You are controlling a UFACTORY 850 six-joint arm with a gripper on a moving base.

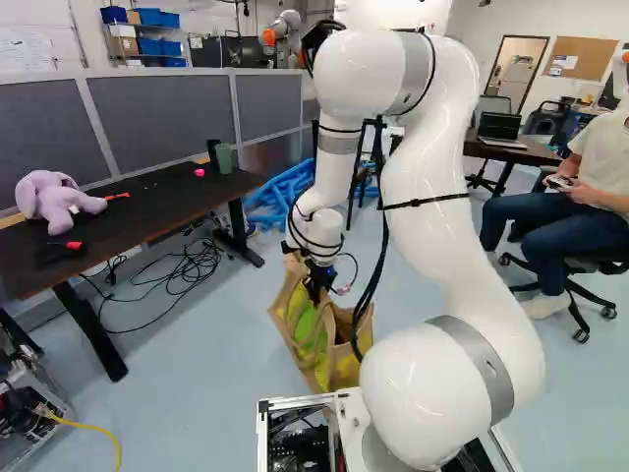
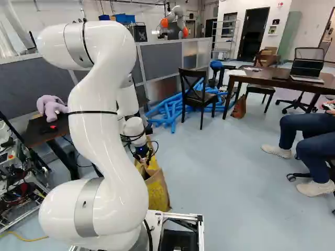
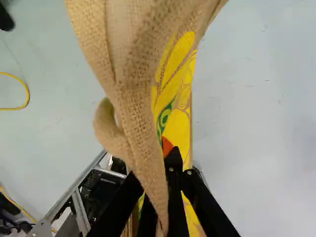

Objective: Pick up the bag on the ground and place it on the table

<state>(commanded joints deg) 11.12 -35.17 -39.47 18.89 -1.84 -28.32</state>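
The gripper (image 1: 316, 283) hangs low in front of the arm, at the top of the tan burlap bag (image 1: 301, 329) with its yellow and green print. In the right base view the bag (image 2: 158, 189) is partly behind the arm. Seen from the wrist, burlap (image 3: 131, 74) runs down between the two black fingers, and the gripper (image 3: 154, 183) is shut on it. Whether the bag's bottom touches the floor I cannot tell. A dark table (image 1: 162, 205) stands left of the bag.
On that table lie a purple plush toy (image 1: 59, 200), a green cup (image 1: 224, 157) and small red items. Cables (image 1: 177, 280) lie beneath it. Blue tubes (image 2: 172, 107), a chair (image 2: 198, 94) and another table (image 2: 272, 78) stand farther ahead. Another robot (image 2: 175, 23) is behind the partition.
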